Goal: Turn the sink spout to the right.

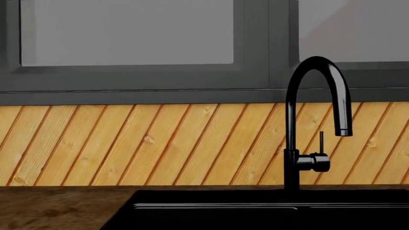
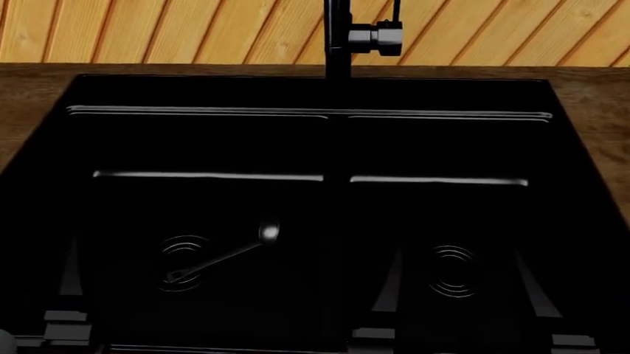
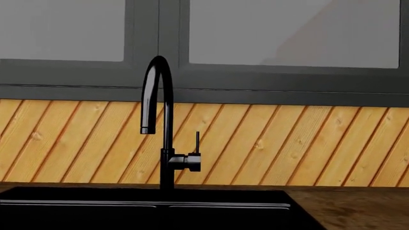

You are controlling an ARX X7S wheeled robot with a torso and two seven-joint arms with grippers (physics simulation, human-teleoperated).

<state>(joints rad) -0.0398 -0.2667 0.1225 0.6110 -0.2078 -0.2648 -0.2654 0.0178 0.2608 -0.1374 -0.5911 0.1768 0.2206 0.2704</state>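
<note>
The sink spout (image 1: 290, 120) is a tall glossy black neck that arches over and ends in a downward outlet. It rises from the back rim of the black double sink (image 2: 295, 110). In the right wrist view the spout (image 3: 167, 110) stands left of centre. The head view shows only its lower neck (image 2: 338, 37). A side valve (image 1: 316, 162) carries a thin upright lever rod (image 1: 321, 141). Both grippers show in part at the bottom edge of the head view.
A black ladle (image 2: 232, 254) lies in the left basin over its drain. A divider (image 2: 337, 221) separates the two basins. Wooden countertop (image 1: 57, 206) surrounds the sink. Slanted wood panelling (image 3: 307, 143) and a grey-framed window (image 3: 160, 28) stand behind the spout.
</note>
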